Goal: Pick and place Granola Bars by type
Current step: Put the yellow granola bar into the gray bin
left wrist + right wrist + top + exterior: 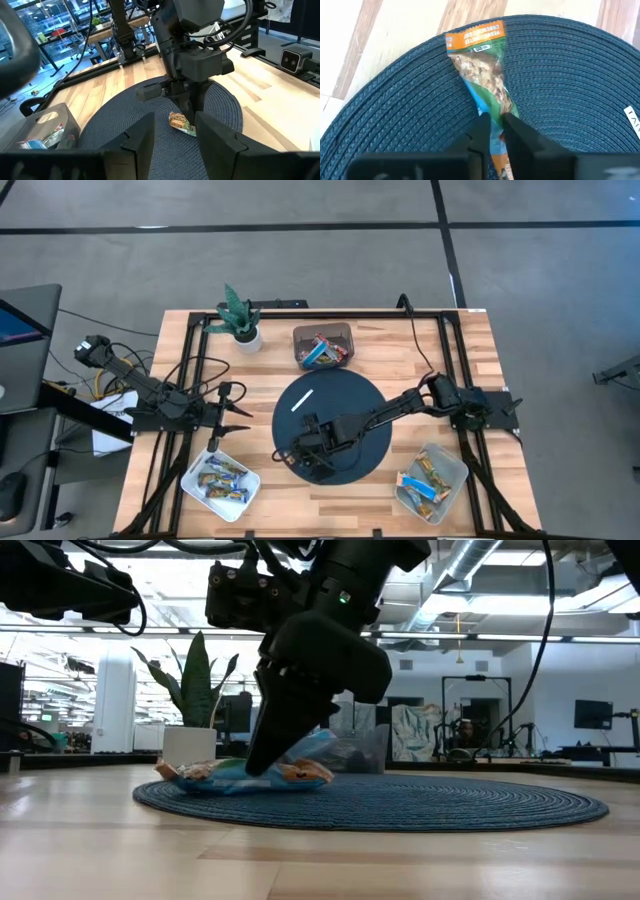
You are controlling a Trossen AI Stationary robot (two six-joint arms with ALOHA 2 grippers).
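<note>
Right fingers (493, 131) pinch granola bar (482, 70) (lower end hidden).

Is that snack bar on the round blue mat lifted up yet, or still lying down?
Still lying flat on the mat. The right gripper has pinched the granola bar without raising it.

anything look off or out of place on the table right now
One thing: a thin white stick lies alone on the round blue mat, and it is not a wrapped bar. Otherwise, the right hand pinches a granola bar on the mat, creasing its wrapper.
</note>
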